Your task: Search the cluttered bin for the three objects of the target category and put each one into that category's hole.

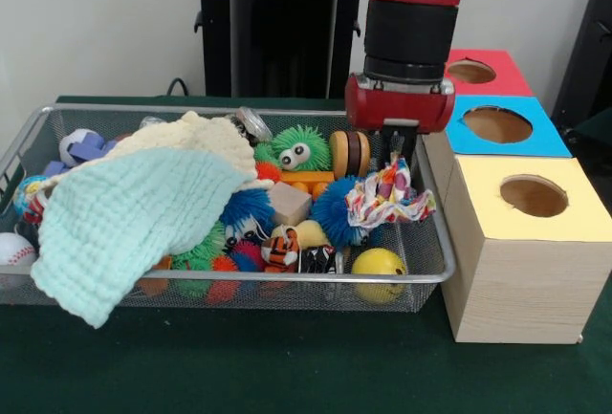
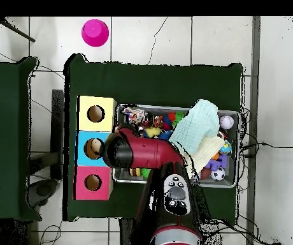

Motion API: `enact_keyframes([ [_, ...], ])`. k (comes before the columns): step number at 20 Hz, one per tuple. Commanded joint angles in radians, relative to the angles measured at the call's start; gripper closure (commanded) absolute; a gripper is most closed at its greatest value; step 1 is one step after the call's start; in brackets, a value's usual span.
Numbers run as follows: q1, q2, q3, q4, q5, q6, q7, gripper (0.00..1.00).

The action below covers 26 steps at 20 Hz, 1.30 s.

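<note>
The silver wire-mesh bin holds a heap of toys. One wrinkly wad of multicoloured patterned cloth lies at the bin's right end, close to the yellow-topped box; the overhead view shows it in the bin's corner by that box. No other wad shows. My gripper hangs over the bin's right end, its fingers closed on the wad; in the overhead view the arm's head covers the gripper. The round hole in the yellow top is unobstructed.
A pale green cloth and a cream cloth cover the bin's left half. Spiky rubber balls, a yellow ball, a wooden block and a baseball lie around. Blue-topped and red-topped boxes stand behind the yellow one.
</note>
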<state>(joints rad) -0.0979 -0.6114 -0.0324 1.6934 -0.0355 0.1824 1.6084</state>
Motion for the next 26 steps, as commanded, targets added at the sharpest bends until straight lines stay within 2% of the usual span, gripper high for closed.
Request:
enact_keyframes([
  [1, -0.044, -0.084, 0.139, -0.018, 0.041, 0.182, 0.082, 1.0],
  [8, -0.024, -0.099, 0.136, -0.065, 0.077, 0.335, 0.099, 1.0],
  [13, 0.007, -0.098, 0.115, -0.09, 0.101, 0.39, 0.145, 1.0],
  [20, 0.025, -0.078, 0.136, -0.005, 0.189, 0.28, 0.23, 1.0],
  [26, 0.027, -0.069, 0.156, 0.029, 0.248, 0.244, 0.232, 1.0],
])
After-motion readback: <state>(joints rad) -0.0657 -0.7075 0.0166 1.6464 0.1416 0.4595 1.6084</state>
